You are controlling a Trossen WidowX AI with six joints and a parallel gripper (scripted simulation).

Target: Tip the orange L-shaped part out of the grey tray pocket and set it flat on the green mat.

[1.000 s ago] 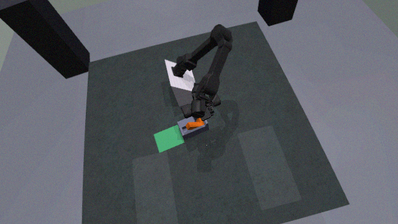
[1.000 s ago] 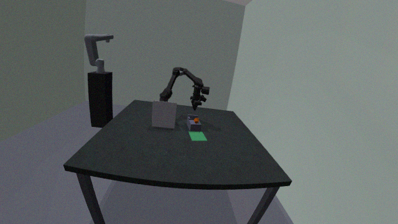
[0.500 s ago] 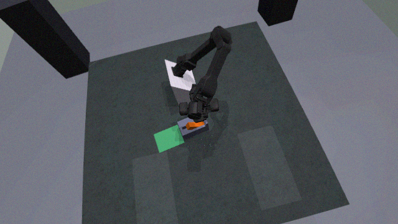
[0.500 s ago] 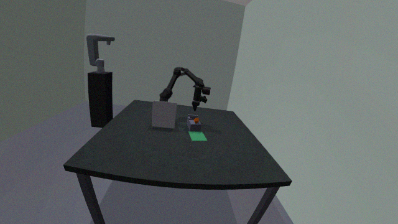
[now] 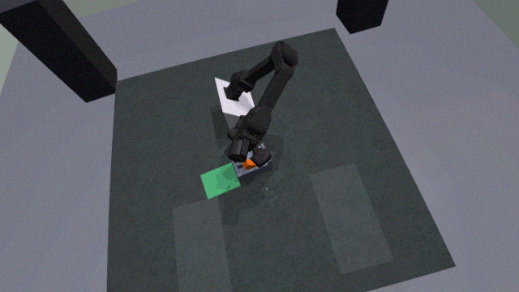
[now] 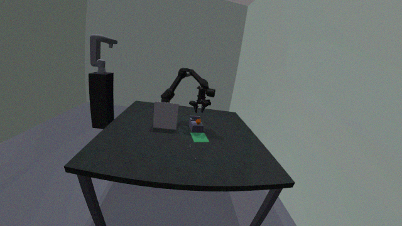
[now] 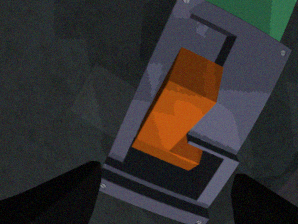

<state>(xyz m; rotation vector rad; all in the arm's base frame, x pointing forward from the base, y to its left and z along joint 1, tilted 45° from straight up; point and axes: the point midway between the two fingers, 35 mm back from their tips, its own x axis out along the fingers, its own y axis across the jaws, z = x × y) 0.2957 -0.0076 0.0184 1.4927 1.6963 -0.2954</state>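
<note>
The orange part point(image 5: 248, 164) point(image 6: 198, 121) point(image 7: 175, 112) is tilted in the grey tray point(image 5: 240, 173) point(image 6: 197, 128) point(image 7: 257, 75). Its end nearer the mat stands up above the tray, and bare pocket shows beyond that end. Its L-shaped end is low in the wide part of the pocket. The green mat point(image 5: 212, 187) point(image 6: 200, 137) point(image 7: 267, 14) lies at the tray's end and holds nothing. My gripper point(image 6: 200, 112) point(image 7: 168, 178) is open and empty above the tray, its fingers apart on either side of the tray's wide-pocket end in the wrist view. In the top view the arm hides the fingertips.
A pale upright panel point(image 5: 237, 108) point(image 6: 166, 116) stands on the dark table point(image 5: 162, 142) point(image 6: 176, 166), beside the arm's base and near the tray. A black pedestal point(image 5: 69, 53) point(image 6: 101, 100) stands off the table.
</note>
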